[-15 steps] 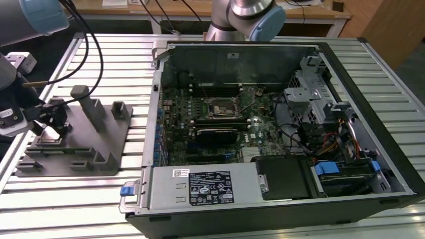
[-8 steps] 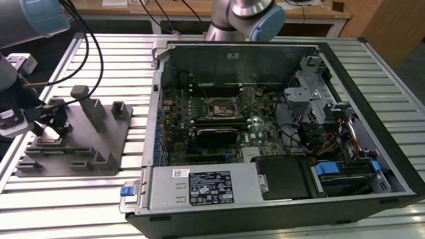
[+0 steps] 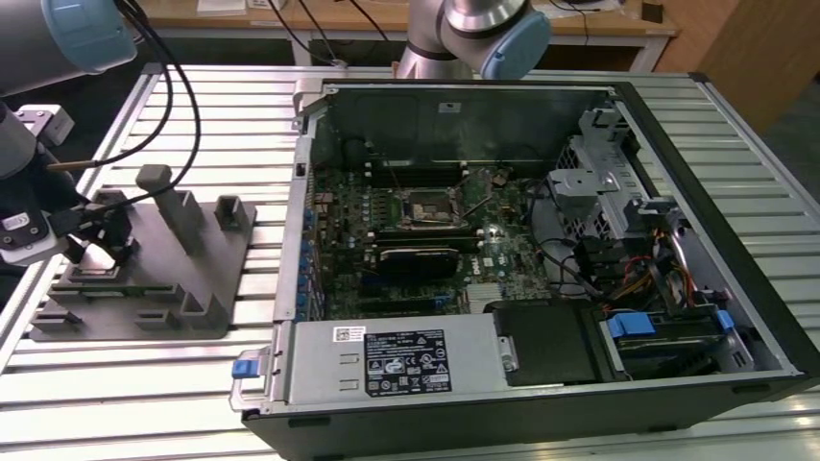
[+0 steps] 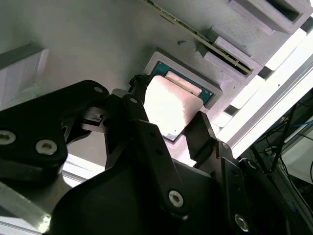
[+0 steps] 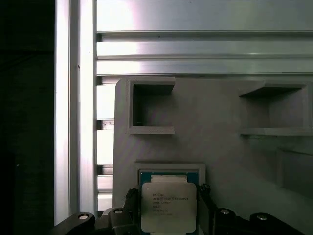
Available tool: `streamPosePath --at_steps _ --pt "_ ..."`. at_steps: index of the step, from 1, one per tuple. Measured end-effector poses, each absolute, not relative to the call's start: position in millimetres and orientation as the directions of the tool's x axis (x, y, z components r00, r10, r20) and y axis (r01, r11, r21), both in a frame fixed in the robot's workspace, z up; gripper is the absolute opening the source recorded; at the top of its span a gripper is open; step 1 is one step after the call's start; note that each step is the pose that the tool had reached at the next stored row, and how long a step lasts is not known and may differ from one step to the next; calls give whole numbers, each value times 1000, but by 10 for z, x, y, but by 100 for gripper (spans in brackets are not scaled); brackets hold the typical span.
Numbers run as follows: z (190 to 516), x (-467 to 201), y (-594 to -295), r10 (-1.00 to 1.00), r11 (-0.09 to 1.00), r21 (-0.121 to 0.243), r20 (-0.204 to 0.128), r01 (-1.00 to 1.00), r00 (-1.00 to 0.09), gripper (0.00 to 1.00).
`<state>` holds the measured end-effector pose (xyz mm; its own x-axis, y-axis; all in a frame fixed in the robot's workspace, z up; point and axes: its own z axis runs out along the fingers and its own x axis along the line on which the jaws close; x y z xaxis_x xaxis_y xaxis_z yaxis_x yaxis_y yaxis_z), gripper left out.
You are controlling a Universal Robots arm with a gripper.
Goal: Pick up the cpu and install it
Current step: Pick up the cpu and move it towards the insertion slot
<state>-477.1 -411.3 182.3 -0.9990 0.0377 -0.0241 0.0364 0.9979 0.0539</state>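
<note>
The cpu (image 5: 168,205) is a small square chip with a pale metal top. It lies in a shallow square recess of the grey plastic tray (image 5: 220,122), with its green edge showing around the top. My gripper (image 5: 167,196) hangs just above it, one black finger (image 5: 131,198) on each side of the chip and a narrow gap to each edge. In the second wrist view the cpu (image 4: 168,107) sits between the same fingers (image 4: 139,93) of the gripper (image 4: 171,112). In the exterior view the gripper (image 3: 96,240) is low over the tray (image 3: 192,288) at that view's left.
An open computer case (image 3: 539,250) lies at the exterior view's right, with the motherboard's black socket frame (image 3: 429,206) near its middle. Upright posts (image 3: 160,192) stand on the tray beside the gripper. The slatted metal table (image 3: 230,115) runs under everything. A second arm (image 3: 474,29) stands behind the case.
</note>
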Motion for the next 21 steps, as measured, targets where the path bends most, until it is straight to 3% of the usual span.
streamPosePath --at_steps 16,21 --pt "1801 -4771 -4112 38 998 50 -24 36 -999 59" --pt "1801 -4770 -4112 38 998 49 -24 36 -999 55"
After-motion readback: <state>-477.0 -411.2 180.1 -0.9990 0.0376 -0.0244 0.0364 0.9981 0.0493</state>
